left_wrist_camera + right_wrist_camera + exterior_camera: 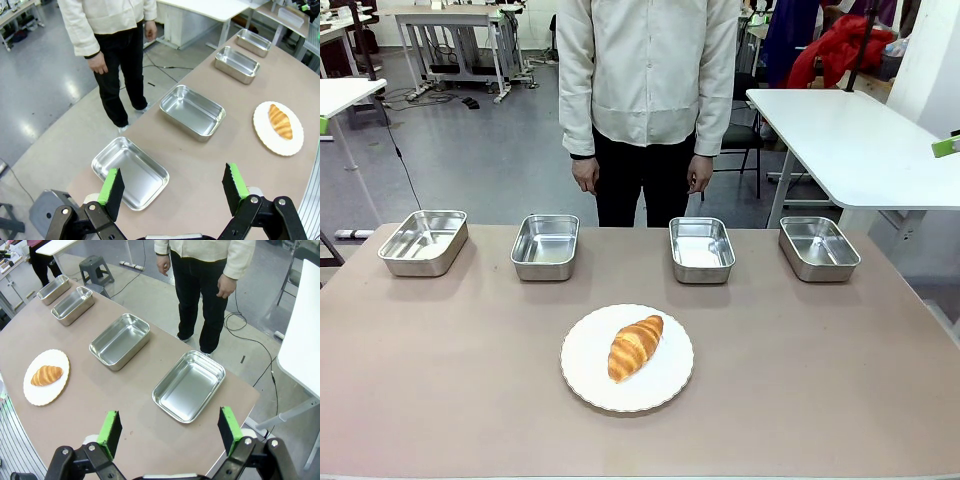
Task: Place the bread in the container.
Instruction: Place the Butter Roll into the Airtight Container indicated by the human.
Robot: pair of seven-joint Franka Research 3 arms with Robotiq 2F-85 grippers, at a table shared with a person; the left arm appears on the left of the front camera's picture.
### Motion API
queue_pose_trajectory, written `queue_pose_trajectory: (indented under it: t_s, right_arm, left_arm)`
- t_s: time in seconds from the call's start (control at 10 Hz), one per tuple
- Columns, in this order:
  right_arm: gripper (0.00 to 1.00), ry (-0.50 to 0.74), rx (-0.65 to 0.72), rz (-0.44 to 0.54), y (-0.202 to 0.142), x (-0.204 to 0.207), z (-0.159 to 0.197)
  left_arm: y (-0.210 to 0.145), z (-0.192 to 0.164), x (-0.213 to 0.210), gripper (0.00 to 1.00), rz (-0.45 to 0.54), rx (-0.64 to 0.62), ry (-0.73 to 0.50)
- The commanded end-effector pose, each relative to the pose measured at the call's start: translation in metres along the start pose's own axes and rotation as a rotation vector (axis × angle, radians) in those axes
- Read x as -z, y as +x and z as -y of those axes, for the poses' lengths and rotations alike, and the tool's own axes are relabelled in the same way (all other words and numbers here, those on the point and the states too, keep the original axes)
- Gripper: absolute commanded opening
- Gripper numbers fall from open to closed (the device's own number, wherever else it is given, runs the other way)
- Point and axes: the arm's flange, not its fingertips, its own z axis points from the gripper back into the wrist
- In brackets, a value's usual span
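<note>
The bread (635,347), a golden-brown croissant, lies on a round white plate (670,385) in the middle of the table, nearer my side. Several identical steel trays stand in a row along the far edge; I cannot tell which one is the container. My left gripper (173,190) hangs open high above the table's left end, over the leftmost tray (131,172), with the bread (280,120) far off. My right gripper (170,432) is open too, high above the rightmost tray (189,386), the bread (46,375) well away. Neither holds anything.
A person (645,100) stands at the far side behind the middle trays (545,247) (701,250), hands hanging by the sides. Bare brown tabletop surrounds the plate. A white table (850,140) stands off to the right beyond the table.
</note>
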Motion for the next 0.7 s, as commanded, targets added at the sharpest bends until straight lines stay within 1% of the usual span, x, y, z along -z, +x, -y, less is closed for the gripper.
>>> queue_pose_trajectory:
  t_s: [0.0, 0.6]
  right_arm:
    - [1.00, 0.006, -0.004, 0.011, -0.0008, 0.0005, 0.0006]
    - [1.00, 0.006, -0.004, 0.011, -0.0008, 0.0005, 0.0006]
  left_arm:
    - [0.0014, 0.0012, -0.0017, 1.00, 0.013, 0.000, 0.003]
    - [0.0014, 0.0012, -0.0017, 1.00, 0.013, 0.000, 0.003]
